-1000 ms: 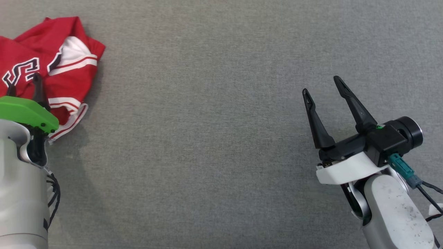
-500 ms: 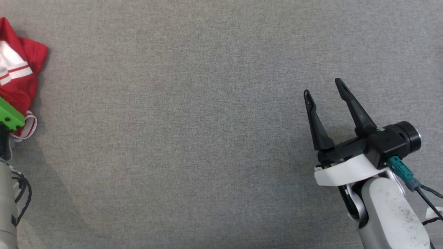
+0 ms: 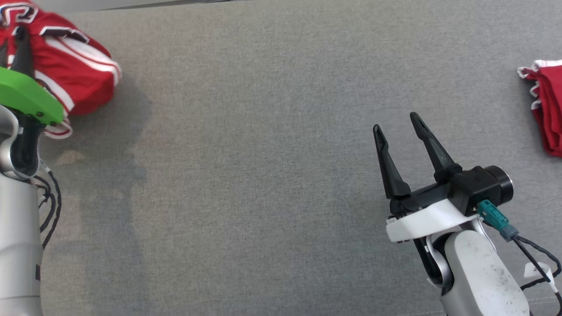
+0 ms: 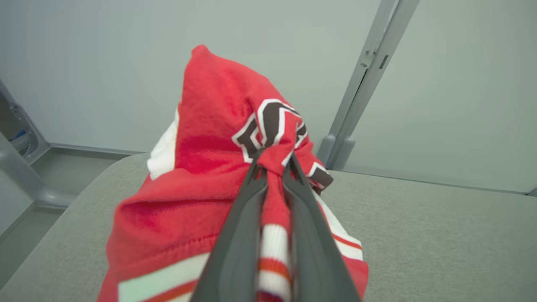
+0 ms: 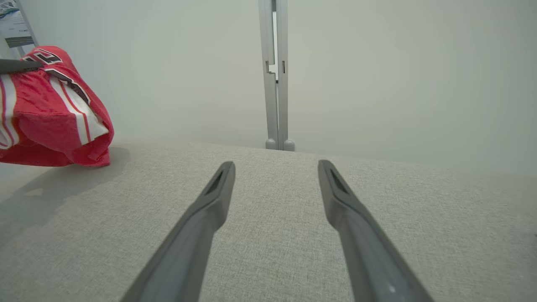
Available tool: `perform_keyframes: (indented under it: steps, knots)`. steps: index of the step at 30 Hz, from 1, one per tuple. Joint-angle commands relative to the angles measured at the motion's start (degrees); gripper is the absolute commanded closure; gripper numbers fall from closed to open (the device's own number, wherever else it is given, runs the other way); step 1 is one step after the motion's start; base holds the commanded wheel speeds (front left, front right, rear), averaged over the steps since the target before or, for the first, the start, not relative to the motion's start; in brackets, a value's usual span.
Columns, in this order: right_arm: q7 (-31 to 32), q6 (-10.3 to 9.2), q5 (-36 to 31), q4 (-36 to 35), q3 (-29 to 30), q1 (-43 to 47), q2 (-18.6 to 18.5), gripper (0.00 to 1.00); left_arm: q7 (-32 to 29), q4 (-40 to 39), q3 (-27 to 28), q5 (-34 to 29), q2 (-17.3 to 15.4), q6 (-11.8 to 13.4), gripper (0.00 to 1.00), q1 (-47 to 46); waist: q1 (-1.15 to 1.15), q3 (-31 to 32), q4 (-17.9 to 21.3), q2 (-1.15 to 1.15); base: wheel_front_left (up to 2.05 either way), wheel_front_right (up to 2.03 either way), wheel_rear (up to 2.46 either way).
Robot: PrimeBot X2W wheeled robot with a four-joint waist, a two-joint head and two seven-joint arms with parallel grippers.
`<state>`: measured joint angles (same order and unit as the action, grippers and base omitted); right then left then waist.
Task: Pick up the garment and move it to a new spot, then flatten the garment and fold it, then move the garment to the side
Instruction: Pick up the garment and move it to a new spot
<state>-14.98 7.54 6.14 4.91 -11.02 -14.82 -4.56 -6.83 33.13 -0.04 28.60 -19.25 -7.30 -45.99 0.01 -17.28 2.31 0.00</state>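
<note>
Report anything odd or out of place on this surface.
Nothing spilled or damaged. The red garment is a crumpled wad, pinched in the shut left gripper at the far left of the grey surface. The right gripper is open, holding nothing. A second red cloth lies at the right edge, partly out of frame.

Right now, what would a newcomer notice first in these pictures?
The bright red garment with white stripes, bunched at the far left of the grey surface, pinched in the shut left gripper. Next, the right gripper, open and empty at the lower right, and another red cloth at the right edge.
</note>
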Motion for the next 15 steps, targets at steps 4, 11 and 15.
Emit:
perform_keyframes:
  steps: [4, 11, 15]
  knots:
    - [-0.3, -0.11, 0.3, 0.1, 0.7, 1.7, 0.4, 0.00, -3.6, -10.8, -4.0, 3.9, 1.1, -0.2, 1.00, 3.5, -0.01, 6.9, 6.3, 0.00, 0.00, 0.00, 0.00]
    - [-0.2, -0.11, 0.5, -0.1, 2.9, 3.3, 1.0, 0.00, -6.8, -26.1, -11.2, 11.5, 5.9, -0.2, 1.00, 8.5, -0.01, 9.4, 14.5, 0.00, 0.00, 0.00, 0.00]
    - [-0.2, -0.11, 0.7, -0.6, 3.2, 3.8, 1.2, 0.00, -7.3, -29.9, -15.4, 12.6, 8.7, -0.2, 1.00, 9.5, -0.01, 8.9, 18.9, 0.00, 0.00, 0.00, 0.00]
